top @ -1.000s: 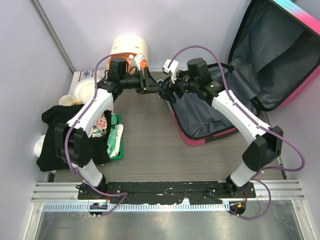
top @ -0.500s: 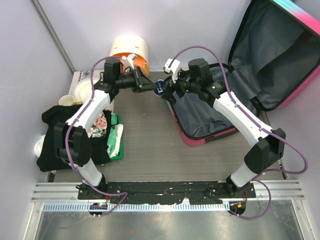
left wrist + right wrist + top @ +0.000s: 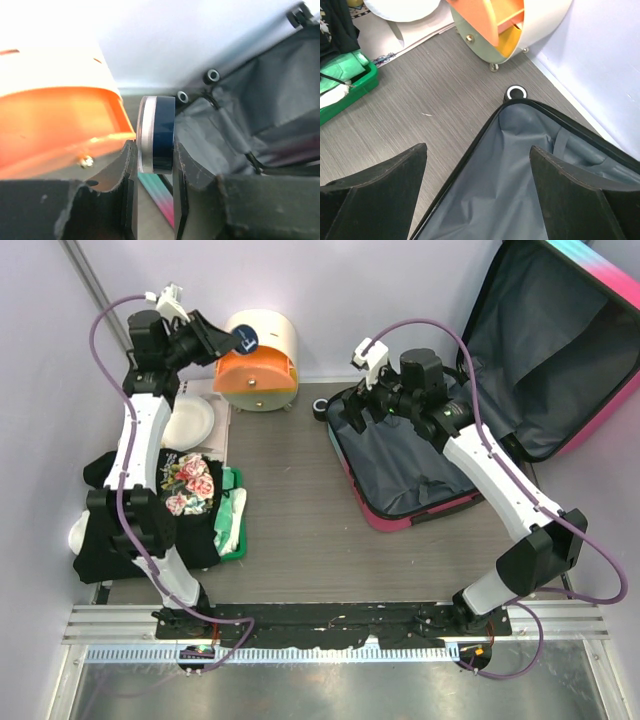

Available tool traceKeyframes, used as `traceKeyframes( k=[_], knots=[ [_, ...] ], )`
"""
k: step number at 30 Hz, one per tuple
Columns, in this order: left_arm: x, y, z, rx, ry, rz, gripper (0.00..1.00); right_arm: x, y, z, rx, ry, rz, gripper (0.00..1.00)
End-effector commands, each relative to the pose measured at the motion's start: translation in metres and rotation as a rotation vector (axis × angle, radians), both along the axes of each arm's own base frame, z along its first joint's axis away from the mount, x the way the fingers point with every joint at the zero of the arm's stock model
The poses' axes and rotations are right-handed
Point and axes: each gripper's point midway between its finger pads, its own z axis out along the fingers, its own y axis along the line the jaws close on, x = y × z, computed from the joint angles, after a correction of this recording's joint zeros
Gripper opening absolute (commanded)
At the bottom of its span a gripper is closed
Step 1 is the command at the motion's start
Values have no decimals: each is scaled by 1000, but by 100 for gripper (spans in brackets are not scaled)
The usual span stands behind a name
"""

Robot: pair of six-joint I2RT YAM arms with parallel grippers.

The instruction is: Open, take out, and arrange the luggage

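Evidently the left gripper pinches a small blue-and-white disc by its flat faces. It is raised beside the round cream-and-orange drawer box, probably to stow the disc in the open orange drawer. The right gripper hangs spread wide, empty, over the far-left corner of the luggage. The luggage lies open at the table's right rear, and its visible grey lining is bare.

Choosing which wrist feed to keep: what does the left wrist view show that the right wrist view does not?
Left wrist only: a dark blue disc pinched in the left gripper. Right wrist only: the green tray, a white plate, the open right gripper. Both: the orange drawer box and the grey lining of the luggage.
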Motion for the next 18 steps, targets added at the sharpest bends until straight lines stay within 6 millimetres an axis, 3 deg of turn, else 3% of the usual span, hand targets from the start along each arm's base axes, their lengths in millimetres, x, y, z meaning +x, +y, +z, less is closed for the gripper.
traceKeyframes(
  k=[1,2,4,8,18],
  knots=[
    [38,25,-14,101,-10,93,0,0,-7,22,40,-49,-42,89],
    [47,29,-25,110,5,114,0,0,-8,22,41,-48,-49,90],
    [56,33,-22,122,-19,135,0,-1,-10,20,35,-47,-54,90],
    [75,44,-38,158,0,192,0,-5,-16,18,23,-49,-63,89],
    [80,53,-78,214,96,194,0,-4,-22,16,9,-53,-78,90]
  ],
)
